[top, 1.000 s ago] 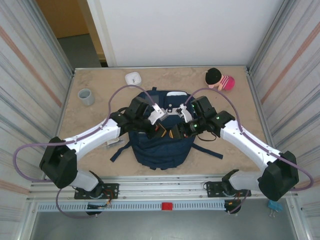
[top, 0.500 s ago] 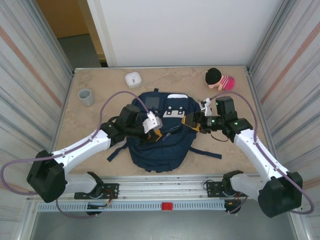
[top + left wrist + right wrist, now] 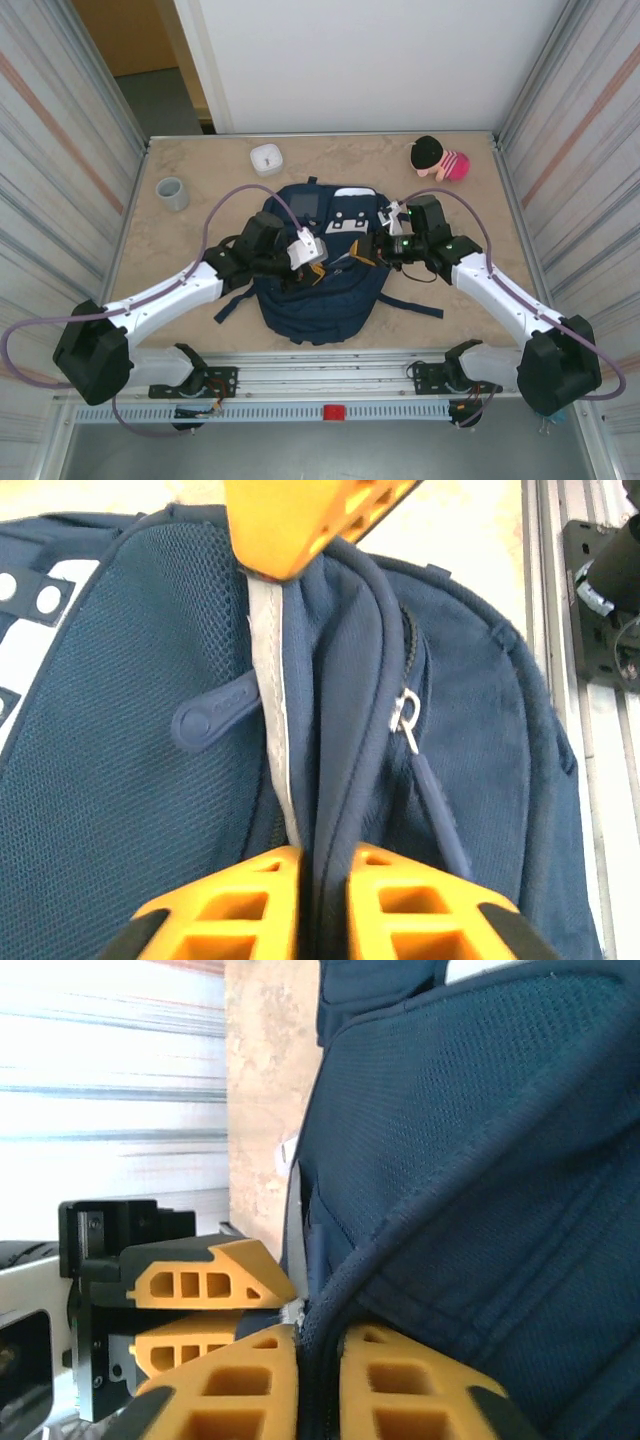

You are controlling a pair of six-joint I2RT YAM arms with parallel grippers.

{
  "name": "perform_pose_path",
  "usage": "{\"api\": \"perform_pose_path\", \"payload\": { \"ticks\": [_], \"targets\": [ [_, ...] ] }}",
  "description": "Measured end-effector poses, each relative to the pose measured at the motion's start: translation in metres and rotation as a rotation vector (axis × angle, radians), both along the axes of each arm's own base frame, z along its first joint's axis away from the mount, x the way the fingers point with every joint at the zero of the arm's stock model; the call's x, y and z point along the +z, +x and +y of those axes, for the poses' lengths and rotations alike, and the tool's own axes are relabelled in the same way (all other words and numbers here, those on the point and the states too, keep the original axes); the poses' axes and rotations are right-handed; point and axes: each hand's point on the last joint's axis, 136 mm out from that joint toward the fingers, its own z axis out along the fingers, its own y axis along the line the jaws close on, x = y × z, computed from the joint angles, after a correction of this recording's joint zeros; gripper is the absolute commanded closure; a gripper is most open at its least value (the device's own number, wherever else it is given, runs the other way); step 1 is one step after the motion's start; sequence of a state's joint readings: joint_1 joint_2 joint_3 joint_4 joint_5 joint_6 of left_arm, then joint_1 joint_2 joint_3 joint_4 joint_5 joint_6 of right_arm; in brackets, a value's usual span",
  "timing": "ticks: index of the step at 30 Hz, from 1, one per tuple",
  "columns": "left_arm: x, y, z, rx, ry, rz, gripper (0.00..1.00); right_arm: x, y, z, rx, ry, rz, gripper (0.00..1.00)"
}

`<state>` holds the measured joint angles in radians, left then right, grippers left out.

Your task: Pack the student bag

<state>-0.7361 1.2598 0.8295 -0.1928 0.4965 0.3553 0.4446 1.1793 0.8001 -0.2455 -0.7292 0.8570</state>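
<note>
Left hand (image 3: 318,266) is clamped on a raised fold of the student bag (image 3: 320,305), mid-panel, a bit left of centre. Right hand (image 3: 362,250) is pinched shut on the same ridge of fabric from the opposite side, its fingertips near the left's. The student bag lies flat in the middle of the bench (image 3: 350,160), straps trailing toward the arm bases.

Top view gives the layout:
- grey cup (image 3: 172,192) at far left
- small white container (image 3: 266,157) behind the bag
- black-and-pink plush toy (image 3: 438,158) at far right

All three sit well apart from the bag. White buckle patch (image 3: 345,222) lies between the two wrists. Finger contact is too small to read from up there.

Left wrist view gives the grip. The left hand (image 3: 325,855) has its fingers nearly together, with a navy seam and a grey strip (image 3: 270,700) squeezed between them. One orange finger (image 3: 300,520) of the right hand meets the same fold at the top of frame. A metal zipper slider (image 3: 405,715) sits just right of the fold. A rounded rubber tab (image 3: 215,715) lies on the mesh to its left.

Right wrist view: right hand (image 3: 320,1335) is closed on a piped edge of the bag's mesh panel (image 3: 480,1160). The left hand (image 3: 270,1310) sits just beside it, on the left of frame.
</note>
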Motion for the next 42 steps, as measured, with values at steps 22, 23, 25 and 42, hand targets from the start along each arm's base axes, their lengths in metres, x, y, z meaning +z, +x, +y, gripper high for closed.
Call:
{"api": "perform_pose_path", "payload": {
  "ticks": [22,23,25,42],
  "targets": [
    [-0.004,-0.039,0.02,0.631,-0.119,0.65,0.39,0.011,0.0,0.006,-0.018,0.004,-0.053,1.0],
    [-0.005,-0.038,0.018,0.635,-0.121,0.656,0.38,0.011,0.0,0.006,-0.019,0.003,-0.054,1.0],
    [-0.009,-0.036,0.015,0.636,-0.109,0.664,0.37,0.011,0.001,0.006,-0.023,-0.001,-0.057,1.0],
    [0.015,-0.03,-0.036,0.505,-0.192,0.636,0.75,0.012,-0.002,0.005,-0.039,-0.022,-0.077,1.0]
  ]
}}
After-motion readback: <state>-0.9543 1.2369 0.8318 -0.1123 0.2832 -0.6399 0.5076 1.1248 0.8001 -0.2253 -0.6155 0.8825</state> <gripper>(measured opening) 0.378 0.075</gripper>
